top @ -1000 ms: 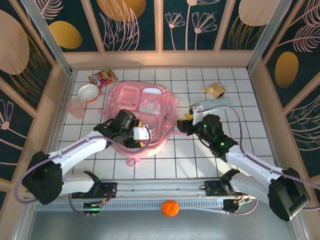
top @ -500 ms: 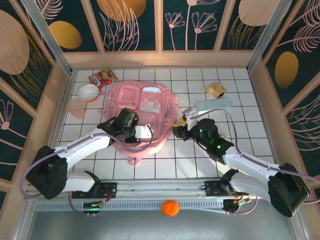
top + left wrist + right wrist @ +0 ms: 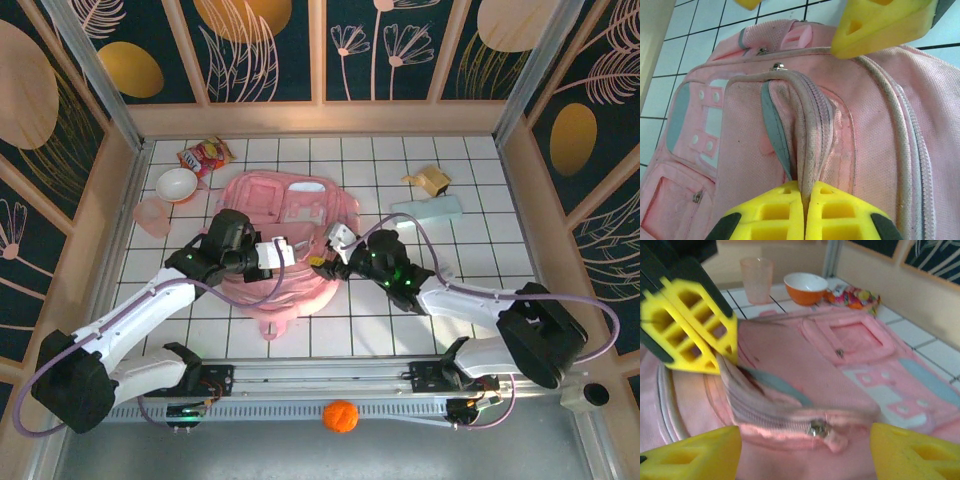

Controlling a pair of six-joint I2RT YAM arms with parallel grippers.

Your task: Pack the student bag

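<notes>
- Left claw [image 3: 802, 194] has its yellow pads squeezed together on a fold of the zipper seam of the student bag [image 3: 875, 130], lifting that flap a bit.
- Right claw [image 3: 805, 452] has its fingers spread wide. The zipper pull [image 3: 815, 428] sits in the gap between them and this claw grips nothing yet.
- The bag [image 3: 300, 200] lies flat mid-table. The bowl [image 3: 177, 184] and cup [image 3: 152, 215] are off at its 10 o'clock, and the pale blue case [image 3: 427, 209] is at 3 o'clock.
- Risk, as a guess: the pull is tiny, so the right claw could close on fabric instead. If the left pinch slips, the seam goes slack and the zip won't run.
- Versus half a second ago, the right claw [image 3: 325, 262] has slid toward 9 o'clock from beside the bag onto it, ending near the left claw [image 3: 268, 252].
</notes>
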